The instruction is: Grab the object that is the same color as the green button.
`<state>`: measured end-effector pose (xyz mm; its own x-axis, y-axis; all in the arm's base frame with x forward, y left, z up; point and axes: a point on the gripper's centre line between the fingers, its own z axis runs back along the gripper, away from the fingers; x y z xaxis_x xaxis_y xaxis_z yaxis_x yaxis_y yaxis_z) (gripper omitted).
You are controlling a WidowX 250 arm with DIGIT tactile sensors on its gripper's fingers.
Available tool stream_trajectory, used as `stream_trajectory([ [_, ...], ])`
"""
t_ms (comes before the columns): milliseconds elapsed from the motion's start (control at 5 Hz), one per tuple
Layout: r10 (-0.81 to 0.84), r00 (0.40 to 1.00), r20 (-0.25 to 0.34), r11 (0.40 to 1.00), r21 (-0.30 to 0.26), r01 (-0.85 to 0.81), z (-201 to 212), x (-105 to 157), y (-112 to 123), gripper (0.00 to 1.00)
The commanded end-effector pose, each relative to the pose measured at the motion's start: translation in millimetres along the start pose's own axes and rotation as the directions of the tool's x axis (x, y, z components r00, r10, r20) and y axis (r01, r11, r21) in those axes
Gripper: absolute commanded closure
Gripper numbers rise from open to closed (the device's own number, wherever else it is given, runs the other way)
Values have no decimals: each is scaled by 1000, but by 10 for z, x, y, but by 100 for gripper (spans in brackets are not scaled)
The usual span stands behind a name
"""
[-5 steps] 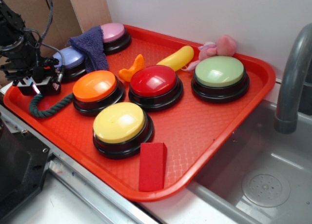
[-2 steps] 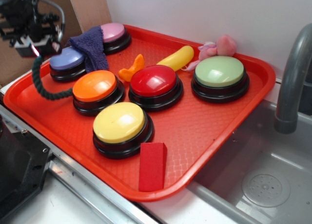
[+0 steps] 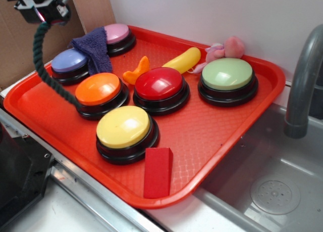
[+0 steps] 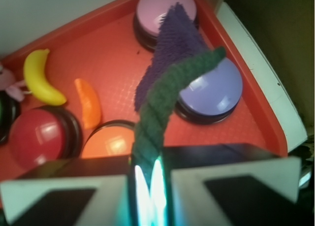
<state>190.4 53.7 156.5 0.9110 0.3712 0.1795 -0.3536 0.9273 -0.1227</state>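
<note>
My gripper [image 3: 41, 13] is high at the top left of the exterior view, shut on one end of the dark green twisted rope [image 3: 41, 65]. The rope hangs down from it, and its lower end reaches the orange button's left side [image 3: 75, 103]. In the wrist view the rope [image 4: 162, 108] runs from between my two pale fingers [image 4: 98, 194] out over the tray. The pale green button [image 3: 227, 74] sits on its black base at the tray's right rear, far from the gripper.
A red tray [image 3: 212, 136] holds orange [image 3: 98, 88], red [image 3: 160, 83], yellow [image 3: 124, 127], lavender [image 3: 69, 60] and pink [image 3: 116, 33] buttons, a purple cloth [image 3: 95, 47], a banana [image 3: 182, 60], a red block [image 3: 158, 172] and a pink toy [image 3: 224, 47]. A sink [image 3: 272, 191] and faucet [image 3: 303, 80] lie right.
The gripper has risen from tray level to the top of the view, lifting the green rope off the tray until it hangs in a curve.
</note>
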Motion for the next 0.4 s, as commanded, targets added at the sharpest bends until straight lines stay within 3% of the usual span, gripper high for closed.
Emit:
stream_trajectory([
  [0,-173,985,-10,983,-58,173,416,-132,-428,100],
  [200,-180,983,-37,984,-7,180,415,-101,-396,100],
])
